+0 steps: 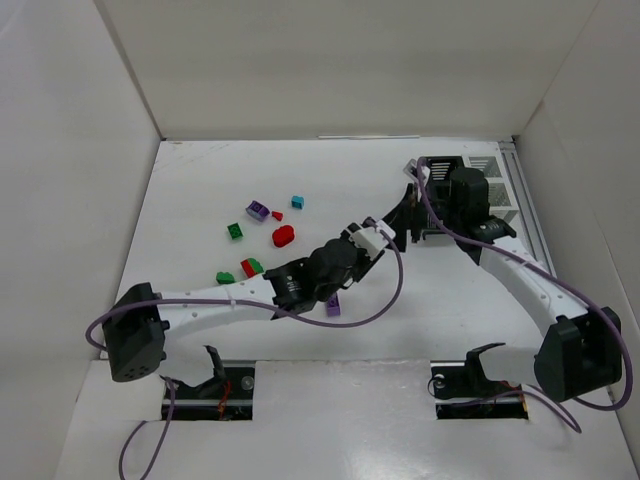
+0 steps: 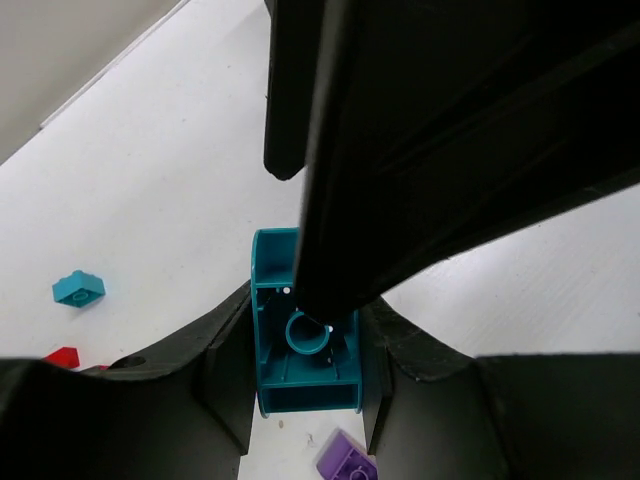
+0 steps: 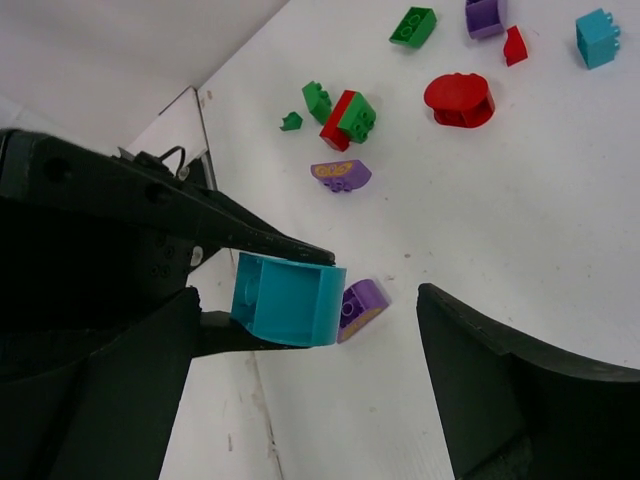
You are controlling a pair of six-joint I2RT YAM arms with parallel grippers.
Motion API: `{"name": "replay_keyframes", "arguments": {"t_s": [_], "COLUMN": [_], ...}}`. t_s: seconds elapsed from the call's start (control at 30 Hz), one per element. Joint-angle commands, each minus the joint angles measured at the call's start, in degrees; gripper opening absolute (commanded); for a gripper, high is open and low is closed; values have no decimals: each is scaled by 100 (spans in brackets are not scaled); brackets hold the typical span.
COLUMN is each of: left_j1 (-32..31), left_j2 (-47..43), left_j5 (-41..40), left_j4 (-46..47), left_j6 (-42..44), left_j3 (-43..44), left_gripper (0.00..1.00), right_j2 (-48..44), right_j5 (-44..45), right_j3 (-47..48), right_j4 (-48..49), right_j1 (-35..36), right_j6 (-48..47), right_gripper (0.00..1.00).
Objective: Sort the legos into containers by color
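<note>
Legos (image 1: 283,236) are scattered across the white table (image 1: 200,180) left of centre, and the right wrist view gives the count: one loose teal, three purple, three red and four green, one green a mere scrap! A second teal brick (image 2: 275,300) is up off the table, pinched in the left gripper (image 2: 305,370) and hanging between the widely spread jaws of the right gripper (image 3: 310,320), which stand clear of it on both sides. The containers (image 1: 500,170), black and white, sit at the table's far right, well apart from the loose bricks; how many, I can't tell.
</note>
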Motion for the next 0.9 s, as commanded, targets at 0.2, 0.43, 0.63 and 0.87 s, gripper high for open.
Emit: {"name": "replay_keyframes", "arguments": {"t_s": [0.2,0.43,0.63,0.87], "left_j1": [-299,-352,-352,-352], "left_j2": [126,-216,-226,-112], "left_j5": [-1176,-1090,-1036,-1150], "left_j4": [1018,1220,1283,1396], "left_j6": [333,438,604,667], "left_j3": [126,-190,-199,-32], "left_gripper": [0,0,0,0], "right_j2": [85,138,138,261], "right_j5": [170,-23,-24,-129], "right_j3": [124,63,265,318], "right_j4": [225,225,225,225], "right_j1": [148,25,412,526], "right_j6": [250,242,189,136], "right_gripper": [79,69,55,38]}}
